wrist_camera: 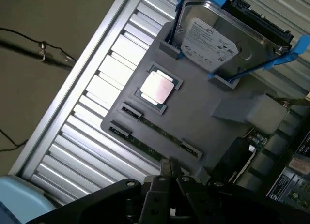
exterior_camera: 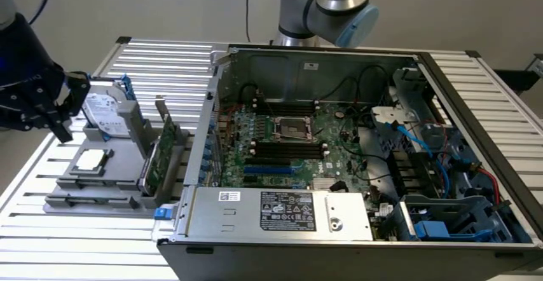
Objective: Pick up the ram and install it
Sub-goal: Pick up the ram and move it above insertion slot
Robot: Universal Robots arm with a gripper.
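Ram [wrist_camera: 155, 128] risks, biggest first: the open computer case [exterior_camera: 357, 135] fills the exterior view's right, well apart from the gray tray [exterior_camera: 119, 166] at lower left that holds the ram in a slot. The gripper [exterior_camera: 61, 131] hovers at that tray's left, jaws clenched on nothing. Coming down closed, it could strike the ram or the nearby CPU chip [exterior_camera: 89, 160].

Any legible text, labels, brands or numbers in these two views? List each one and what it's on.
Nothing reads clearly enough to quote.
On the hard drive label: several printed lines, too small to read.
On the power supply label: dense print and small marks, too blurred to read.
On the white sticker beside that label: dark print, unreadable.
On the CPU chip: no marking can be made out.
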